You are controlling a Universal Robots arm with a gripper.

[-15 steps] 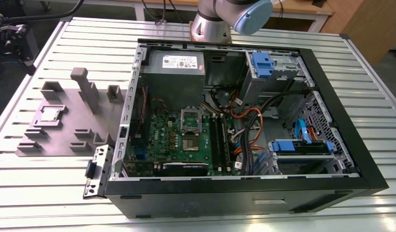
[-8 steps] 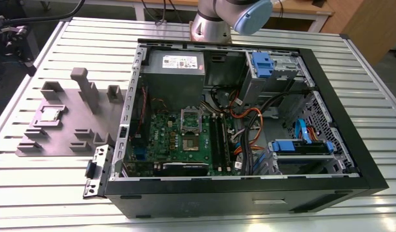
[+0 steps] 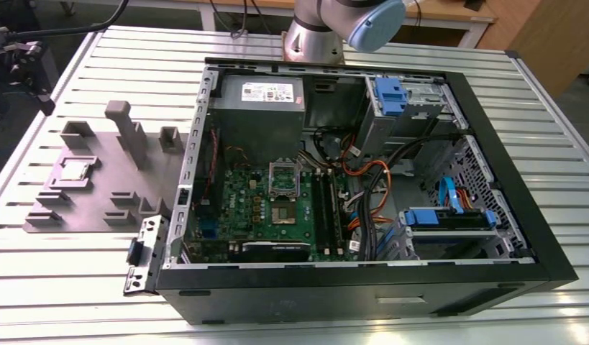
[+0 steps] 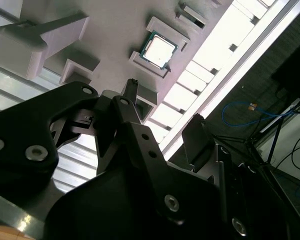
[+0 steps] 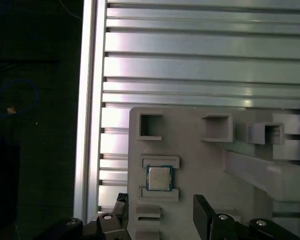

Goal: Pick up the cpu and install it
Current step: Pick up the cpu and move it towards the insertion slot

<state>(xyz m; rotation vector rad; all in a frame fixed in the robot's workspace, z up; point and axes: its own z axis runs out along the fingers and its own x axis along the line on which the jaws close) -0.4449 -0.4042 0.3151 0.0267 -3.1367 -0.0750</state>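
Note:
The cpu is a small square chip with a silvery top. It lies flat in a recess of the grey holder plate, at the exterior view's left of the open computer case. Both wrist views look down on the cpu between two low grey blocks. My gripper hangs above the plate, open, clear of the chip. Its two black fingers stand wide apart with nothing between them. The green motherboard lies inside the case with its silver socket frame near the middle.
The black case holds a grey power supply, blue drive brackets and cable bundles. A tall grey post rises from the holder plate. Everything rests on a ribbed aluminium table, whose edge runs close to the plate.

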